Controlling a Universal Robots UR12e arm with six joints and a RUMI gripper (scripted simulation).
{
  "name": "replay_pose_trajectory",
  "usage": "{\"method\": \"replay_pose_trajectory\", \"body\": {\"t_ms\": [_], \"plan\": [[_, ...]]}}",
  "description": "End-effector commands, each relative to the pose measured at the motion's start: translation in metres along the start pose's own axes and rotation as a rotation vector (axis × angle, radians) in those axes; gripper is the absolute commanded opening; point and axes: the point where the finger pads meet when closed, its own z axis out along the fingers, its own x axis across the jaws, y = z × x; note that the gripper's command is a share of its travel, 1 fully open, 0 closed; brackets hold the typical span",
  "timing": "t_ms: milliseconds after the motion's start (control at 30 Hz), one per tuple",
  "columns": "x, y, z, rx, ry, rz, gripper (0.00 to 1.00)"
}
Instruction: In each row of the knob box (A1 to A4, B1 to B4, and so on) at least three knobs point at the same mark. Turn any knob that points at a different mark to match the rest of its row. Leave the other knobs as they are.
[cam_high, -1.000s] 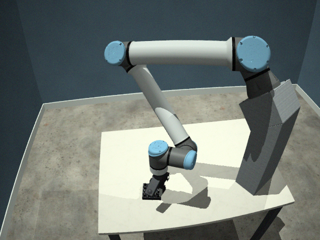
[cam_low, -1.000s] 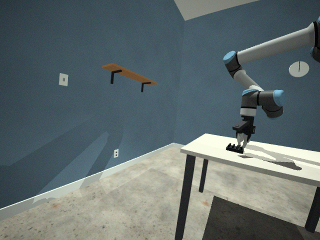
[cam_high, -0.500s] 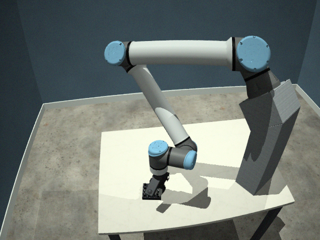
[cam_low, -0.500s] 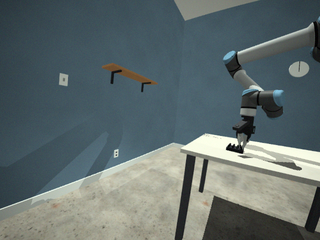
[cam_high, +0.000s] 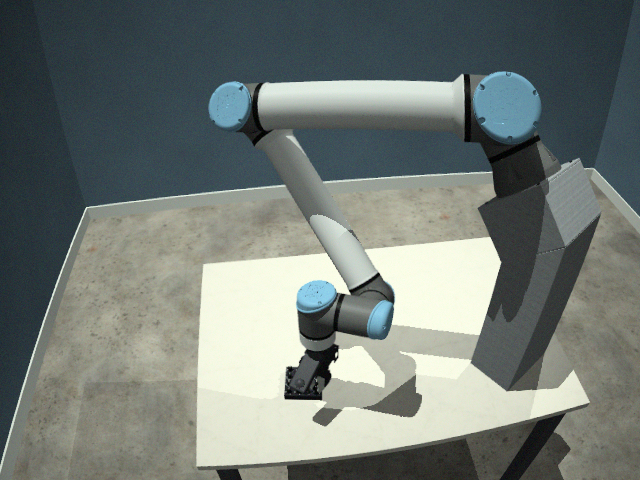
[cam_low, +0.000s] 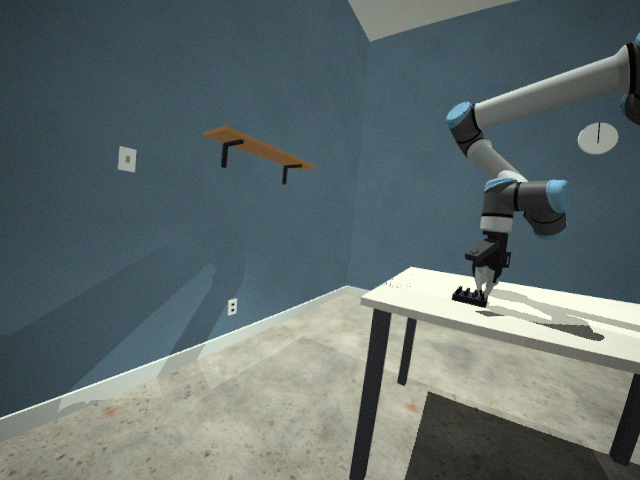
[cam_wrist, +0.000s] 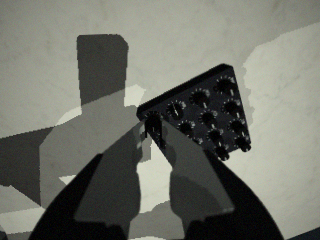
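Blue walls (cam_high: 330, 41) (cam_low: 289, 93) behind the whole station; white counter (cam_high: 248, 434) (cam_low: 439, 315) (cam_wrist: 285, 80) below, crossed by hard shadows

Arm (cam_high: 356, 105) (cam_low: 547, 95) reaches out over the counter, bent down at the elbow, wrist low. Wooden shelf (cam_low: 263, 149) on one wall, pale disc with a dark line (cam_low: 589, 138) on another

Hand (cam_high: 307, 372) (cam_low: 484, 294) (cam_wrist: 153, 120) points down at the box. Fingers nearly together, narrow at the tips, apparently clamped on the corner knob (cam_wrist: 153, 119); the grip itself is partly hidden

Knob box (cam_high: 303, 397) (cam_low: 467, 298) (cam_wrist: 185, 90) sits on the counter under the hand, turned at a slant in the wrist view. Its knobs stand in a grid, those nearest the fingers partly covered

Step in hand, my judgement: turning, or about to turn, that corner knob. Next move calls for a wrist twist about the knob's own axis until its pointer agrees with the row, then opening and a straight lift. Drift sideways could nudge the neighbouring knob (cam_wrist: 175, 109) or drag the box

Writing: pale ticks ring the knobs; row letters, numbers and the mark at the gripped knob too small or covered to read. No brand legible on the arm's blue caps (cam_high: 316, 296) (cam_low: 557, 195)

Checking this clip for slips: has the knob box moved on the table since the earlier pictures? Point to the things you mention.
No. In the top view the knob box (cam_high: 302, 397) (cam_low: 467, 298) (cam_wrist: 192, 107) sits at the same place relative to the table's (cam_high: 242, 444) (cam_low: 439, 310) near left corner.
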Motion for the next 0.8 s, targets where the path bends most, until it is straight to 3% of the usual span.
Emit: {"method": "replay_pose_trajectory", "body": {"t_ms": [0, 767], "plan": [[0.0001, -0.0003, -0.0005, 0.001, 0.000, 0.000, 0.04], [-0.0003, -0.0003, -0.0005, 0.000, 0.000, -0.084, 0.04]]}}
